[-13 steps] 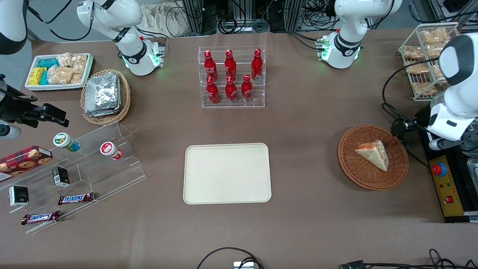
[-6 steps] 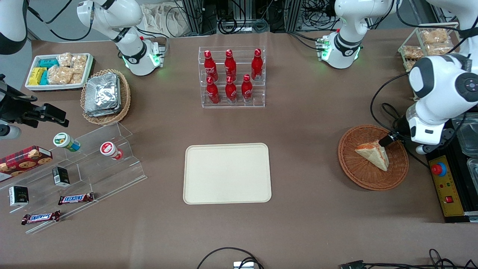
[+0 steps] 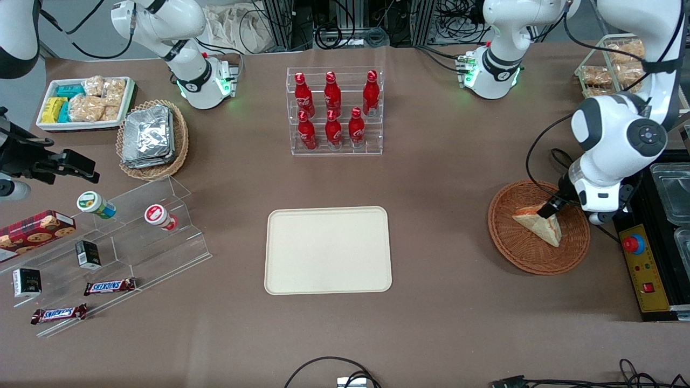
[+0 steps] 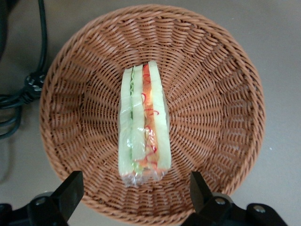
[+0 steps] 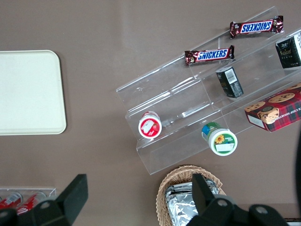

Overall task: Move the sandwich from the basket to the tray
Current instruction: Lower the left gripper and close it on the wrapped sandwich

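Over the last second the left arm has come down above the basket (image 3: 538, 227). Its gripper (image 4: 136, 200) now hangs over the sandwich (image 3: 539, 222), jaws spread wide and empty. Sandwich lies in the basket; tray (image 3: 328, 250) bare. Grasp appears imminent.

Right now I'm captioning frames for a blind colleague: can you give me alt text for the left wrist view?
A wrapped triangular sandwich stands on edge in the middle of a round reddish-brown wicker basket, its green and red-orange filling facing the camera. The open gripper hovers above it, one of its black fingers on either side of the sandwich's near end, touching nothing.
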`<state>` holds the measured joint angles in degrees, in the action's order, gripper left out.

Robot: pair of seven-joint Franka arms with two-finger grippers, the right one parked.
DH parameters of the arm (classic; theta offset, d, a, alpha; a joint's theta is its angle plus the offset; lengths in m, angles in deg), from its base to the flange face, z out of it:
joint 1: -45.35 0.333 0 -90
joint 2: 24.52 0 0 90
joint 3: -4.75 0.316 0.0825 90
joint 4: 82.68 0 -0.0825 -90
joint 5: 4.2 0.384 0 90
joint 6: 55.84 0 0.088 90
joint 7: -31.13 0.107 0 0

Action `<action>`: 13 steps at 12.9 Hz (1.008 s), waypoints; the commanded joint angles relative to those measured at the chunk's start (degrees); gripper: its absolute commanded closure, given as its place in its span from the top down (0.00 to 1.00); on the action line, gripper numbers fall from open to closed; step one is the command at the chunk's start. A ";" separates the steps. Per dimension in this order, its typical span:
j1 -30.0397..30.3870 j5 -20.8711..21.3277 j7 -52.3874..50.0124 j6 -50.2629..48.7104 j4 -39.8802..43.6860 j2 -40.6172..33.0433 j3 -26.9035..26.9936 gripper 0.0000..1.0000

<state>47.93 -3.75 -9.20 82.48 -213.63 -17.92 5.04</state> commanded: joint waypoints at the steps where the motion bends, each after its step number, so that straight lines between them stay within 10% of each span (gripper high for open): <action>1: -0.04 0.61 -3.25 3.87 -0.54 2.36 -0.03 1.00; 9: -0.04 0.61 -4.93 9.15 -0.54 6.85 -0.03 0.94; 13: -0.12 0.61 -5.02 10.04 -0.54 7.38 -0.03 0.60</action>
<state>47.92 -3.75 -13.00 91.48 -213.84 -10.49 5.04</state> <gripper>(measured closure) 0.189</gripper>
